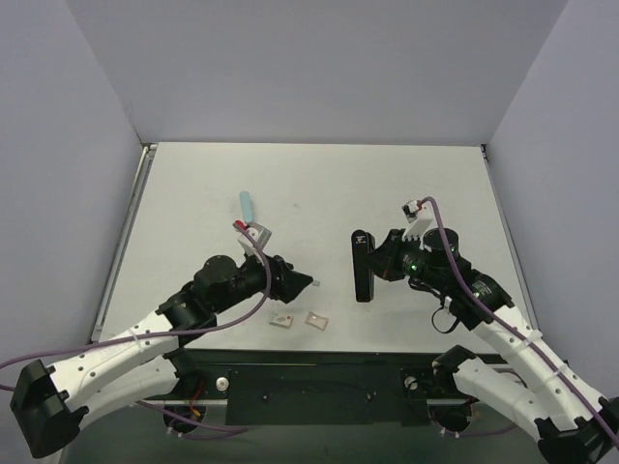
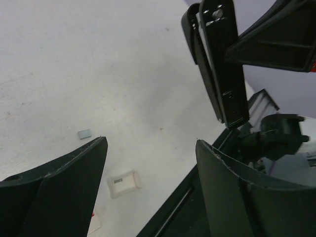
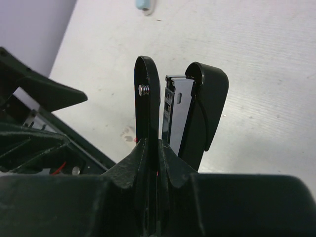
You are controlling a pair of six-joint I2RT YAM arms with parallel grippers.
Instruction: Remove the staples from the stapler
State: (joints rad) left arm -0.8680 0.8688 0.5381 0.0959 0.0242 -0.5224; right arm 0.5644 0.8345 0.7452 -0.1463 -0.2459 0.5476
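The black stapler (image 1: pixel 362 266) hangs in my right gripper (image 1: pixel 379 259), above the table at centre right, long axis running near to far. In the right wrist view the gripper (image 3: pixel 159 146) is shut on one thin black arm of the stapler (image 3: pixel 148 98). The other arms, with a glossy strip (image 3: pixel 178 111), spread out just to the right. My left gripper (image 1: pixel 306 283) is open and empty, a short way left of the stapler. In the left wrist view its jaws (image 2: pixel 150 142) stand wide apart, with the stapler (image 2: pixel 219 64) up at the right.
A pale blue bar (image 1: pixel 248 205) lies far left of centre and shows in the right wrist view (image 3: pixel 144 5). Two small white tags (image 1: pixel 282 321) (image 1: pixel 316 320) lie near the front edge. One tag (image 2: pixel 122 183) and a small grey chip (image 2: pixel 84 134) show below the left gripper.
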